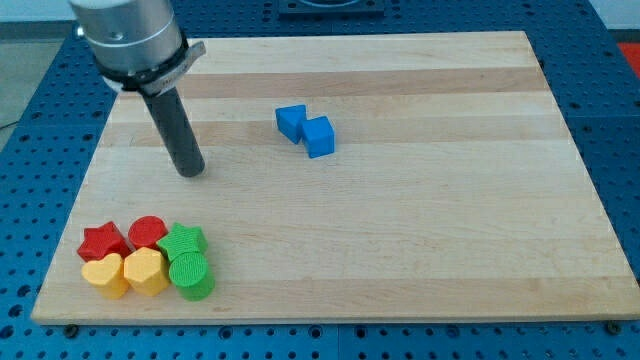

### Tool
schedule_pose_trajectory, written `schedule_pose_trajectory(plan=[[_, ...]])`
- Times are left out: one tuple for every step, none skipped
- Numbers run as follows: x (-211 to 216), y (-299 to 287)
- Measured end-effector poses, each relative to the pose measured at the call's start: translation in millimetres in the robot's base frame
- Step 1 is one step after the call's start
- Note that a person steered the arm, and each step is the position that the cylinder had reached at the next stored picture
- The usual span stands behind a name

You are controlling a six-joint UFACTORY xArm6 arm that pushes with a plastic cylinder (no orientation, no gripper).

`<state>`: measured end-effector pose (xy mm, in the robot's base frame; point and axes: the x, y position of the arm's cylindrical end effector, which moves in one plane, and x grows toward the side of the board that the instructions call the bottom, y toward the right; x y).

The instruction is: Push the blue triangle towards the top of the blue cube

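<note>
The blue triangle (291,121) lies on the wooden board, touching the upper left of the blue cube (319,137). Both sit a little above and left of the board's middle. My tip (190,171) rests on the board well to the left of the two blue blocks, slightly lower than them, touching no block.
A cluster sits at the board's bottom left: a red star (103,241), a red cylinder (148,232), a green star (184,242), a yellow heart (105,274), a yellow hexagon (146,271) and a green cylinder (191,276). The board (450,230) lies on a blue perforated table.
</note>
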<state>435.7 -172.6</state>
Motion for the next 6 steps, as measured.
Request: schedule_pose_trajectory(plan=[[-48.0, 16.3], [-71.2, 42.9], [-73.6, 80.3], [-73.7, 109.6], [-73.8, 107.6], [-73.8, 76.1]])
